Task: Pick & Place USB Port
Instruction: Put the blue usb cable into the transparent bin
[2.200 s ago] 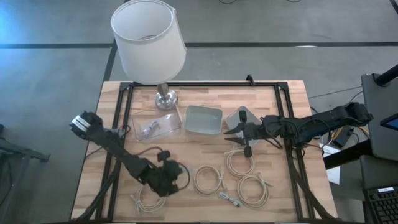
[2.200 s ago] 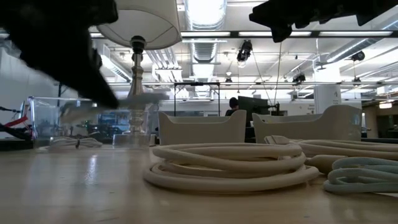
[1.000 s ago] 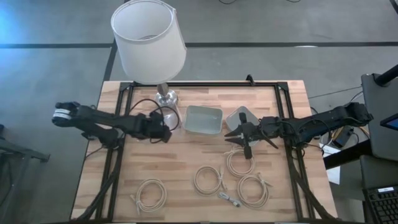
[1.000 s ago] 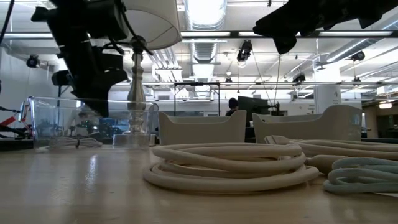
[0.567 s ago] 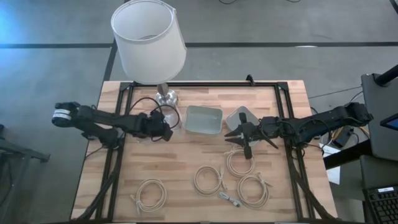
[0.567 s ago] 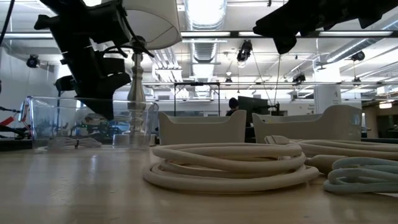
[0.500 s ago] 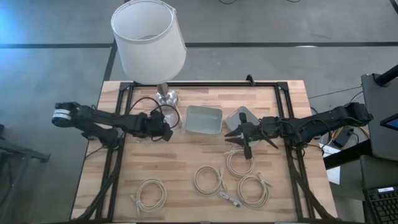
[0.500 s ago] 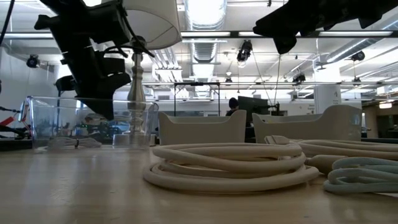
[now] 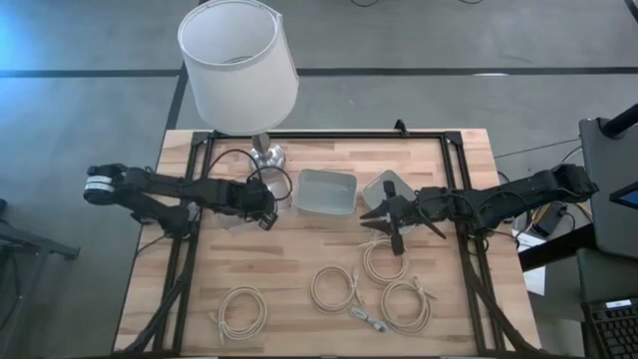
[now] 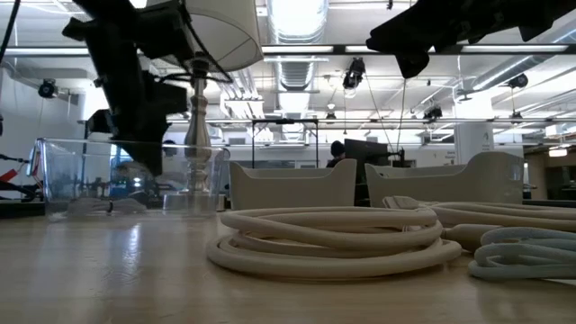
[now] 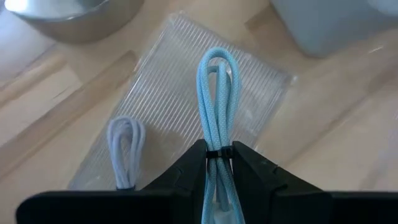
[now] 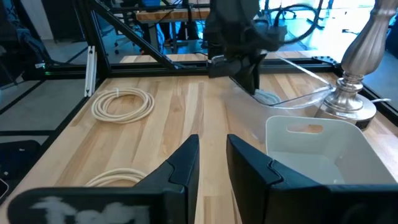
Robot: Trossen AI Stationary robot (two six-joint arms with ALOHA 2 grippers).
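High view: left gripper (image 9: 265, 213) over the clear tray (image 9: 231, 220), which sits toward the far-left part of the table (image 9: 329, 249), just beside the lamp (image 9: 239, 60) base. Left arm reaches in from the left edge. Right gripper (image 9: 384, 220) hangs near table centre-right, between the grey bin (image 9: 327, 191) and a cream cable coil (image 9: 385, 260); fingers spread, holding nothing. Three more cream coils lie toward the near edge.

Low view: left arm shows as a dark mass above the clear tray (image 10: 108, 180); cable itself not made out here. Nearest cream coil (image 10: 328, 236) fills the foreground.

Left wrist view: fingers (image 11: 186, 174) clamped on a folded light-blue USB cable (image 11: 217, 106), pinched at its black tie. Cable is held in the air, loop end pointing away from the gripper over the ribbed tray floor (image 11: 180, 99). A white bundled cable (image 11: 126, 140) already lies in the tray.

Right wrist view: right gripper (image 12: 211, 162) w/ fingers apart, waiting; looks across the table at the left arm over the tray.

Step, by judgement: place phase, cable carried to drop spot, not yet let go. Next move calls for: lower a bit, part the fingers so the blue cable lands inside the tray walls beside the white one, then lift clear.
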